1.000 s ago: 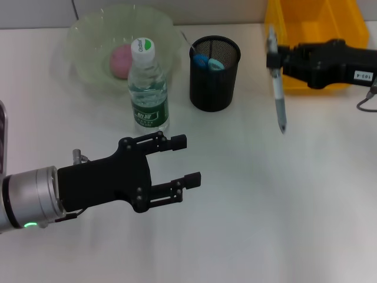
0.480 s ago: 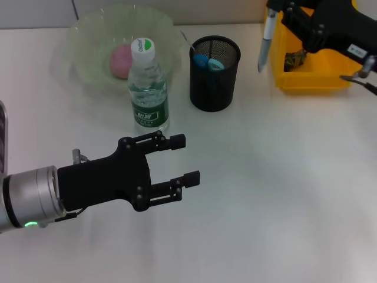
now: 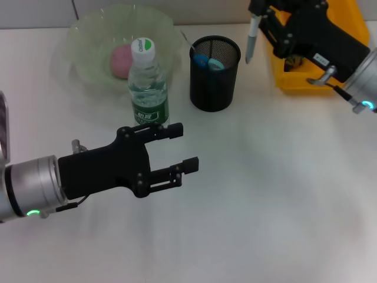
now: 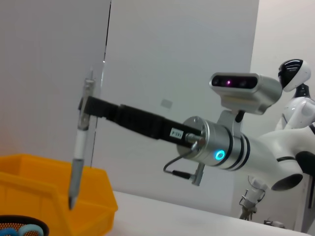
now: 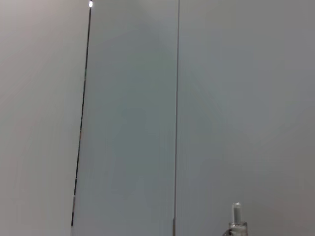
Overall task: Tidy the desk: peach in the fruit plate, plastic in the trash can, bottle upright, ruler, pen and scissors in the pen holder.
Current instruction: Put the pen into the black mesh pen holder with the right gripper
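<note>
My right gripper [image 3: 258,13] is shut on the pen [image 3: 251,40], which hangs tip down in the air just right of the black mesh pen holder [image 3: 215,76]. The left wrist view shows the same pen [image 4: 78,147] above the holder's rim [image 4: 15,223]. Blue scissors handles [image 3: 206,62] stick out of the holder. The bottle [image 3: 148,88] stands upright by the green fruit plate [image 3: 82,35], which holds the pink peach [image 3: 122,61]. My left gripper [image 3: 184,146] hovers open and empty in front of the bottle. I cannot make out the ruler.
The yellow trash can [image 3: 306,82] stands at the back right under my right arm, with a dark scrap [image 3: 293,61] inside. In the right wrist view only the pen's top [image 5: 236,216] shows against a grey wall.
My right gripper has carried the pen up and leftward from over the table to beside the pen holder, keeping it nearly vertical. The left gripper has barely shifted.
</note>
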Available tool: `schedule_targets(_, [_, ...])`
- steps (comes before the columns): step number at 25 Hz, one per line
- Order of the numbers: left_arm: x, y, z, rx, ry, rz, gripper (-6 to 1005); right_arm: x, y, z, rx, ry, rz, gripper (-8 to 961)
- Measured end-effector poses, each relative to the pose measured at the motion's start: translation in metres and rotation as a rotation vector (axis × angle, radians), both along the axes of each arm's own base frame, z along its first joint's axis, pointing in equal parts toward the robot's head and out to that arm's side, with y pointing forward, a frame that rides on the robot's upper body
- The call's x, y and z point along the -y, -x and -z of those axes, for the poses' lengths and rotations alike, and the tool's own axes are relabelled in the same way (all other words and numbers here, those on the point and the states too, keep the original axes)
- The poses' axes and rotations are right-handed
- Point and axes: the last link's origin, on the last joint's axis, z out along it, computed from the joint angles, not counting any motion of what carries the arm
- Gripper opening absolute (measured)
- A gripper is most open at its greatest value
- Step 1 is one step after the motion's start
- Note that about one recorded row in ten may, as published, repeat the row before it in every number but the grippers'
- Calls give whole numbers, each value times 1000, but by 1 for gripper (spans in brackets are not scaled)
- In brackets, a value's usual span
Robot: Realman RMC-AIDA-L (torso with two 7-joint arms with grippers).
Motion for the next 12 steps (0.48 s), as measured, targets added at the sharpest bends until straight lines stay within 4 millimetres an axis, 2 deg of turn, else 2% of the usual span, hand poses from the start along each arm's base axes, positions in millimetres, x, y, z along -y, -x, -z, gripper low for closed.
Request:
schedule_targets(3, [-6,-3,0,2,12,-11,698,-2,1,10,38,-8,-1,184])
schedule_targets(12, [-11,-7,0,2,24,-22,698,-16,7,22,119,-16,17,186])
